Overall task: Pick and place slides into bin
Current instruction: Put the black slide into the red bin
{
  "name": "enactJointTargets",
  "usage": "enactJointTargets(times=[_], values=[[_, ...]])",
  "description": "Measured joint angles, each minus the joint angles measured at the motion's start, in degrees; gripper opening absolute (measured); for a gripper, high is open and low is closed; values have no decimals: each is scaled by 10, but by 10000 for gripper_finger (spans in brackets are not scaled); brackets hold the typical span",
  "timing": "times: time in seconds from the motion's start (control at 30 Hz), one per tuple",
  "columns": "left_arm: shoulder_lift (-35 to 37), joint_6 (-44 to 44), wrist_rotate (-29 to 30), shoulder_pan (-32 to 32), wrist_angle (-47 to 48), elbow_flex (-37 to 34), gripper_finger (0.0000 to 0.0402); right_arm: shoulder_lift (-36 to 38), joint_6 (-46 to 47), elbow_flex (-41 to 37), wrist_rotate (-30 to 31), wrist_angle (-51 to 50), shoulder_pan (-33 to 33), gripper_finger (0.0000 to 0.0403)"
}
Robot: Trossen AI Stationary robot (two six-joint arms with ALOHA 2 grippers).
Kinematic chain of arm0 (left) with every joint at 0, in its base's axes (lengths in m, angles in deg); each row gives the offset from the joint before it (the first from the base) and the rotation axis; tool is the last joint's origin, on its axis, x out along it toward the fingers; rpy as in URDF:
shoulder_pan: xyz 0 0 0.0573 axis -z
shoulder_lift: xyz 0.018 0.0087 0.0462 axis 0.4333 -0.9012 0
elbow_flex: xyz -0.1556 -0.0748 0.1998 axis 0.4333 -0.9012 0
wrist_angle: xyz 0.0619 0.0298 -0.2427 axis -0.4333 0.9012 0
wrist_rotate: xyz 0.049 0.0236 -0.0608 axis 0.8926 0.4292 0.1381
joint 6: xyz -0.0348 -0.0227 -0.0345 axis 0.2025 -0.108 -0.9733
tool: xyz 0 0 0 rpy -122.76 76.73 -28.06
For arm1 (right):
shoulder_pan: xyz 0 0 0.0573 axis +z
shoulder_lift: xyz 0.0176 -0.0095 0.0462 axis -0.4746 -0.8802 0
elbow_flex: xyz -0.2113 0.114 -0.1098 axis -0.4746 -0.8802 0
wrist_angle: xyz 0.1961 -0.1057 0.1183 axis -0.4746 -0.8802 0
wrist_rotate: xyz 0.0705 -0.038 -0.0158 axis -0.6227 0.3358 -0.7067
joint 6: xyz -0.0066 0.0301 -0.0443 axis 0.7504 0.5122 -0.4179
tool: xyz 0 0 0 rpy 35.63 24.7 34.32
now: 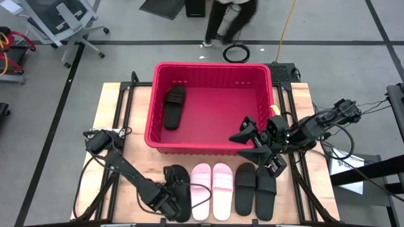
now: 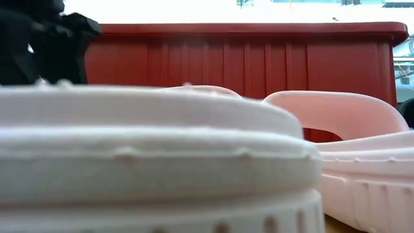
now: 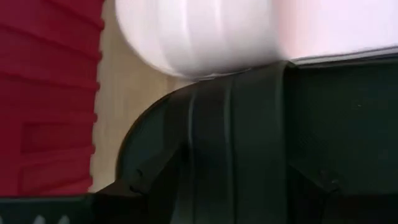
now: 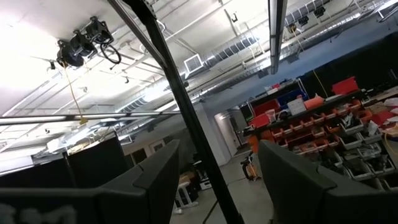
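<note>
bin (image 1: pixel 211 104): mostly free, one black slide (image 1: pixel 174 106) at left | front: slides row (image 1: pixel 221 189) crowds table

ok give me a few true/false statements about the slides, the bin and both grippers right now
1. One black slide lies inside the red bin. True.
2. Two pink slides sit in the bin. False: the pink slides lie on the table in front of it.
3. The left gripper is down at the leftmost black slide in the row. True.
4. The right gripper holds a slide. False: it is open and empty, near the bin's front right corner.
</note>
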Motion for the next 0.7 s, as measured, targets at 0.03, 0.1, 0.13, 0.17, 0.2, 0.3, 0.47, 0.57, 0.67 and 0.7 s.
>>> enactJointTargets(times=[0.03, 0.1, 0.13, 0.17, 0.2, 0.3, 0.47, 0.57, 0.67, 0.7], values=[[0, -5, -1, -5, 2, -6, 225, 0, 0, 0, 0, -1, 2, 205], [0, -20, -5, -14, 15, -12, 225, 0, -1, 0, 0, 0, 5, 205], [0, -28, -7, -17, 22, -13, 225, 0, -2, 0, 0, 0, 7, 205], [0, -35, -9, -20, 31, -13, 225, 0, -3, 0, 0, -2, 8, 205], [0, -40, -9, -23, 37, -13, 225, 0, -3, 0, 0, -3, 10, 205], [-1, -45, -9, -32, 48, -14, 214, 0, -6, 0, 0, -5, 16, 205], [-1, -33, -26, -40, 48, -14, 138, 0, -14, 0, 1, -4, 21, 205], [-1, -37, -40, -43, 47, -14, 80, 0, -17, 0, 2, -8, 21, 205], [-1, -40, -57, -43, 46, -14, 26, 0, -16, 0, 5, -16, 21, 205], [-1, -40, -62, -43, 45, -14, 14, -1, -16, 0, 5, -16, 21, 205]])
